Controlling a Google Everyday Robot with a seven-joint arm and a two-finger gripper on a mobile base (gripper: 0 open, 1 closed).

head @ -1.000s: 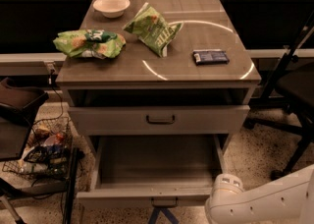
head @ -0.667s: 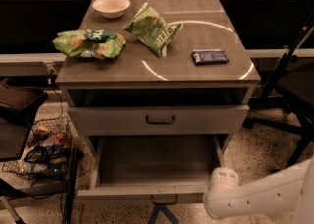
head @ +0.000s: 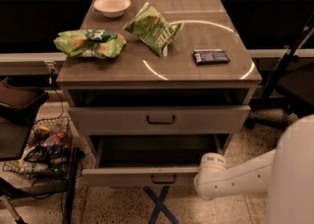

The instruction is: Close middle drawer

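White arm (head: 245,176) enters from lower right of frame, reaching left and low. Its rounded end, the gripper (head: 210,165), sits against right front corner of the middle drawer (head: 142,175). Cannot tell whether jaws are spread or pressed together.

White bowl (head: 112,6) at upper left of cabinet top (head: 216,34), inside looks plain white. Wire basket (head: 37,152) at lower left on the floor holds mixed clutter, contents unclear.

Middle drawer at lower centre, pulled well out from the cabinet, grey-beige flat front with small dark bar handle (head: 164,179), interior in shadow. Top drawer (head: 113,120) above it, closed. Two green snack bags (head: 88,42) (head: 153,27) and a dark packet (head: 211,56) on the top.
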